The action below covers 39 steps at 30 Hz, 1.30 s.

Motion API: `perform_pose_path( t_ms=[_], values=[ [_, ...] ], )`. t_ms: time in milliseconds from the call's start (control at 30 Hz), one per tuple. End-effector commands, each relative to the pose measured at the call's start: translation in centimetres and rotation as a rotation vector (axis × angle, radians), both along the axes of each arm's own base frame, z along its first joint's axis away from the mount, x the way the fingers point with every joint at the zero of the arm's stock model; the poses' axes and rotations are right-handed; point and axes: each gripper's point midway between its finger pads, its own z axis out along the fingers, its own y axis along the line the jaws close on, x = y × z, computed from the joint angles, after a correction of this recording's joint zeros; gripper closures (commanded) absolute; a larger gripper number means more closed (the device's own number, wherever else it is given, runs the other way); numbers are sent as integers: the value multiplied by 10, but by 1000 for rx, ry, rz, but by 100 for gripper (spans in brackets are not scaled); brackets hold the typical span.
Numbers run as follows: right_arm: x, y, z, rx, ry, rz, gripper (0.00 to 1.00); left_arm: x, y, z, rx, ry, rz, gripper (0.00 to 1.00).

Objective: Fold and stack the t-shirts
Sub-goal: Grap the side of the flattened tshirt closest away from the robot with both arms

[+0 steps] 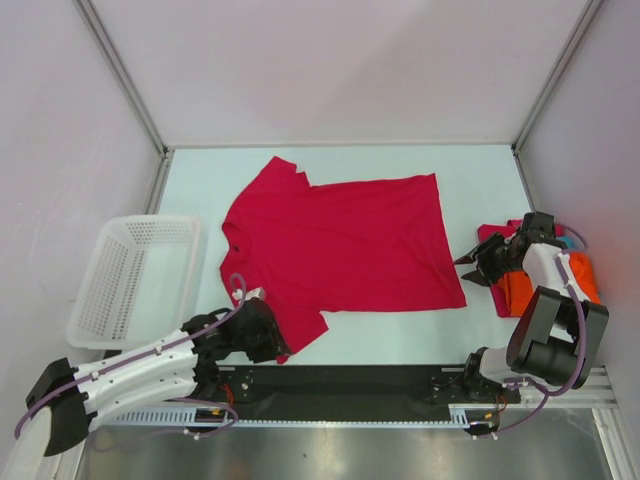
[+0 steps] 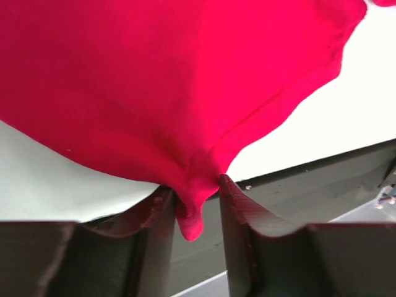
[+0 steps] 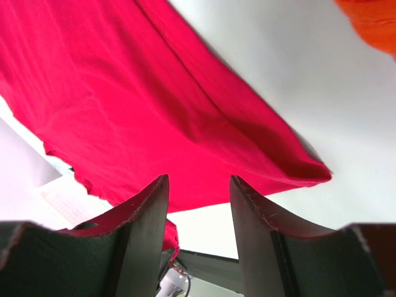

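Observation:
A crimson red t-shirt [image 1: 340,240] lies spread flat in the middle of the table. My left gripper [image 1: 275,340] is at its near-left sleeve; in the left wrist view the gripper [image 2: 197,201] is closing on a bunched tip of the red cloth [image 2: 185,93], which pulls taut toward it. My right gripper [image 1: 470,268] is open and empty just right of the shirt's near-right corner; the right wrist view shows the gripper [image 3: 198,185] with the shirt's hem [image 3: 185,124] beyond it. A pile of orange [image 1: 582,278], magenta-pink [image 1: 492,236] and teal [image 1: 573,241] t-shirts lies at the right, partly hidden by the right arm.
A white plastic lattice basket [image 1: 130,280] stands at the left edge of the table. The black base rail [image 1: 350,385] runs along the near edge. Pale walls enclose the table on three sides. Orange cloth [image 3: 371,18] shows in the right wrist view.

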Motion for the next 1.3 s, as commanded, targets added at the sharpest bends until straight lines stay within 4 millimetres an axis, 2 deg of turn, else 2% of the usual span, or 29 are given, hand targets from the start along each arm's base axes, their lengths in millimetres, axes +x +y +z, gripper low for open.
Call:
perform_pose_path(
  t_ms=[0,133,267,300,333,467,500,633,767,967,1267],
  values=[
    [6,-13,5,-69,-23,-12,49,1,6,-4,27,-18,-5,64],
    [-4,-14,-10,-84,25,-15,48,1,6,1,25,-25,-14,69],
    [-8,-14,-15,-89,38,-19,47,8,5,12,16,-65,1,88],
    [-9,-15,-17,-93,43,-21,47,14,1,22,3,-93,-3,92],
    [-9,-15,-18,-94,47,-22,47,18,1,28,8,-108,0,100],
    [-12,-14,-19,-94,56,-15,47,47,-2,56,60,-164,-16,100],
    [-12,-14,-19,-94,59,-14,47,58,-8,69,64,-192,-34,100],
    [-21,-12,-19,-105,65,-3,47,83,-16,96,59,-256,-38,100],
    [-32,-11,-25,-120,82,3,46,95,-17,103,73,-267,-39,100],
    [-44,-9,-38,-123,121,14,47,102,-5,112,67,-287,7,100],
    [-47,-1,-35,-160,133,36,47,110,13,115,85,-292,51,100]
  ],
)
